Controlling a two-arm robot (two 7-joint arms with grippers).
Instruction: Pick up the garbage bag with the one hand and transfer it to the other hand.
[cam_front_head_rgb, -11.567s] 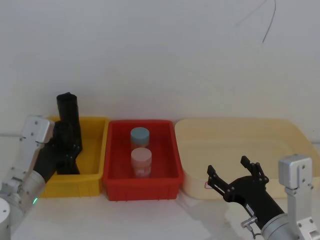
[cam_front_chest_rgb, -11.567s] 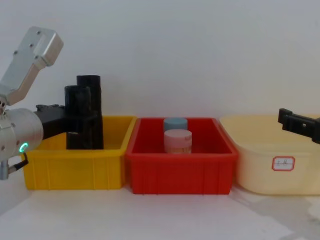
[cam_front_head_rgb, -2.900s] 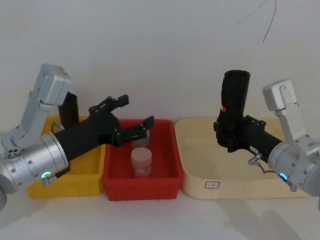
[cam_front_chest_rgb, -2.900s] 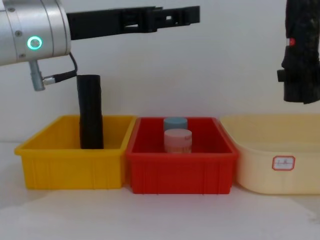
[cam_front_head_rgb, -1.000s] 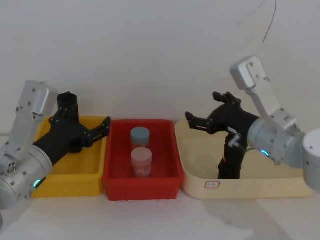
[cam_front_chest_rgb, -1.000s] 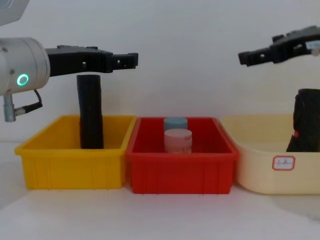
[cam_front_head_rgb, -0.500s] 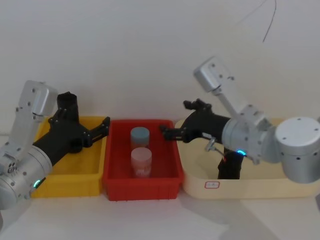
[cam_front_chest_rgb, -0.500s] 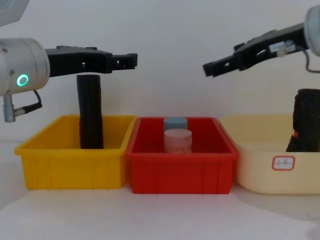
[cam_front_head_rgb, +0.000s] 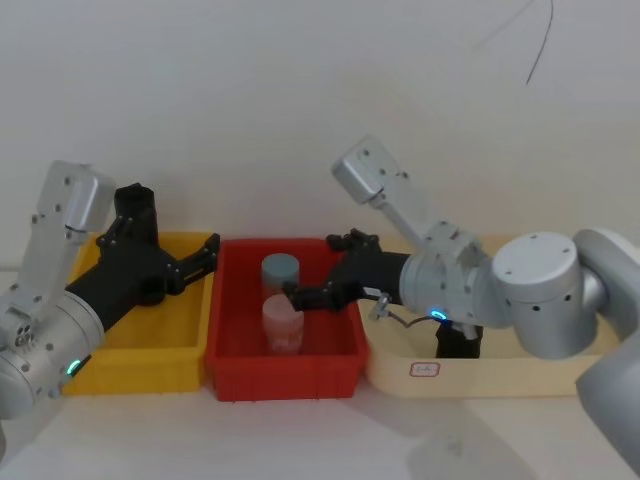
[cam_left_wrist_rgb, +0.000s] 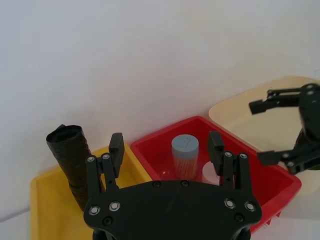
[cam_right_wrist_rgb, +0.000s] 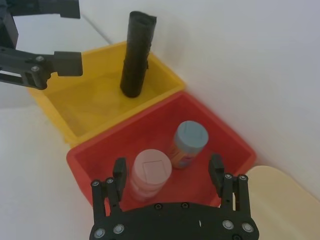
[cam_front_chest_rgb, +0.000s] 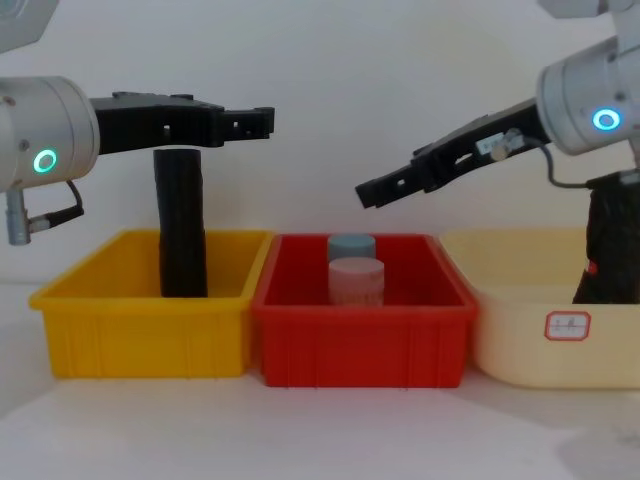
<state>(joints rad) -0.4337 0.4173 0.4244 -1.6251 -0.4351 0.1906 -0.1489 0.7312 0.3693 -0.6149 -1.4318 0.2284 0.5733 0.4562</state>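
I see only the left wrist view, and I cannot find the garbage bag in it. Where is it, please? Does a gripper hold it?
Observer: The garbage bag stands in the cream tub, near its front wall. No gripper holds it.
Operator: How high is the right gripper?
Observer: In the chest view it hangs above the red bin, clear of the pink jar and the blue-lidded jar, jaws open.
Operator: And my left gripper?
Observer: It hangs over the yellow bin, just higher than the top of the slim black roll.
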